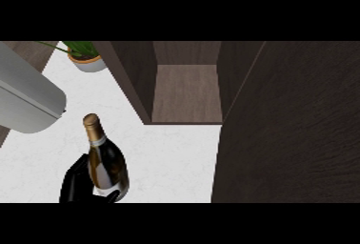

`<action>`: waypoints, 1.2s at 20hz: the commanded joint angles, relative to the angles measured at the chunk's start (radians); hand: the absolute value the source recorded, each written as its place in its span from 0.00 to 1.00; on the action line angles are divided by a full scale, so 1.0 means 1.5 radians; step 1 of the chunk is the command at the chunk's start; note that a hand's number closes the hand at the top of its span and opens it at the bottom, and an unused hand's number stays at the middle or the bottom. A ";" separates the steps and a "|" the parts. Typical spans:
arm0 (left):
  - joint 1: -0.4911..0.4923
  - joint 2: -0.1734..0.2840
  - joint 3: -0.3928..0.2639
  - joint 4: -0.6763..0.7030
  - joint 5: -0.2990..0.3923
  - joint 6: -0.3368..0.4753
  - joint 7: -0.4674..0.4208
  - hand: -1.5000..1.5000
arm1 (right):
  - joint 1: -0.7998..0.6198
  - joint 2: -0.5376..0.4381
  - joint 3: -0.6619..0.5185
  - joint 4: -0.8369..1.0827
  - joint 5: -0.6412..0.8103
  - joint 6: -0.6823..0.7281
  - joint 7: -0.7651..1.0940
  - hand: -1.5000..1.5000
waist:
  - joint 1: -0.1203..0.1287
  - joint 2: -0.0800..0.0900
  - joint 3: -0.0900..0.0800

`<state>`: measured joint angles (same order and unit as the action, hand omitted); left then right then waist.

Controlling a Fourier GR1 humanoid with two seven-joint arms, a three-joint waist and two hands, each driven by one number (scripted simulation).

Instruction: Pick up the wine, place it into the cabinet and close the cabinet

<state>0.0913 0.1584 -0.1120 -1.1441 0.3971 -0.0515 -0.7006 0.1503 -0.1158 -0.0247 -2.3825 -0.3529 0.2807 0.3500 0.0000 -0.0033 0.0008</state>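
The left hand [79, 183] is curled round the lower body of the wine [105, 159], holding it upright with the gold-foiled neck pointing up and slightly toward the cabinet [186, 90]. Bottle and hand sit over the white counter [169, 152], in front of the cabinet and to its left, well apart from the opening. The cabinet stands open, its shelf bare as far as can be seen, and its door [288, 133] is swung out on the right side of the opening, filling that part of the view. The right hand does not show. A potted plant [85, 56] stands just left of the cabinet's left wall, and a large grey rounded object [28, 100] lies further left of the cabinet; what it is cannot be told. The step in hand appears to be carrying the bottle to the shelf. To do it well, the robot would likely keep the bottle near upright, move it forward and to the right toward the middle of the opening, and keep the neck below the cabinet's top edge while steering clear of the left wall and the door's edge. The base should land well inside the shelf, away from the front lip, so that the door can later swing shut without touching the bottle.
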 commanded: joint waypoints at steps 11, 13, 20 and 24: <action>0.103 -0.041 -0.098 -0.318 -0.077 0.132 0.164 1.00 | -0.003 0.010 -0.015 -0.066 -0.026 -0.019 0.032 0.00 | 0.000 0.001 0.000; 0.057 -0.069 -0.113 -0.334 -0.089 0.173 0.216 1.00 | -0.001 0.001 -0.022 -0.076 -0.035 -0.016 0.038 0.00 | -0.003 0.001 0.000; -0.035 -0.095 -0.130 -0.373 -0.136 0.239 0.338 1.00 | 0.026 0.025 -0.024 -0.038 -0.018 0.018 -0.015 0.00 | -0.004 0.001 0.000; -0.092 -0.105 -0.174 -0.333 -0.152 0.303 0.344 1.00 | -0.001 -0.008 -0.082 -0.033 -0.064 0.014 0.006 0.00 | -0.005 0.002 0.000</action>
<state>0.0362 0.0184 -0.3385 -1.6934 0.1920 0.3252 -0.2029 0.1323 -0.1058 -0.0976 -2.3681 -0.3649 0.2908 0.3283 -0.0053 -0.0012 0.0002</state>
